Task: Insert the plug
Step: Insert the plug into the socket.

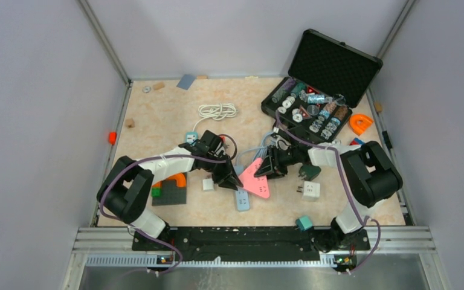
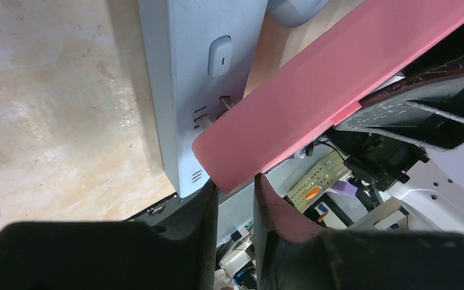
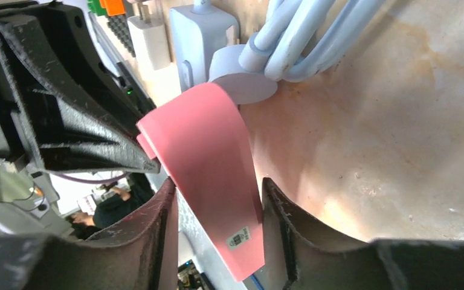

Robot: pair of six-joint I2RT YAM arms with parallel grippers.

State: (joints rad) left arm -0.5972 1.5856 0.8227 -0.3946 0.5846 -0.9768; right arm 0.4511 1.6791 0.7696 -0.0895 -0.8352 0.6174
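A flat pink plug (image 1: pixel 255 179) hangs just above the table between both grippers. It also shows in the left wrist view (image 2: pixel 314 90) and the right wrist view (image 3: pixel 211 163). A pale blue power strip (image 1: pixel 241 198) lies under its left corner. In the left wrist view the strip (image 2: pixel 187 78) shows its switch and slots, with the plug's metal prongs (image 2: pixel 223 103) at the slots. My left gripper (image 1: pixel 229 177) (image 2: pixel 235 190) pinches the plug's left corner. My right gripper (image 1: pixel 266 169) (image 3: pixel 217 217) is closing on its other end.
An open black case (image 1: pixel 326 90) of small parts stands at the back right. A white cable coil (image 1: pixel 217 110) lies behind the grippers. A white adapter (image 1: pixel 310 190), a dark plug (image 1: pixel 310 172), a grey brick plate (image 1: pixel 170 190) and a teal block (image 1: pixel 304 223) lie nearby.
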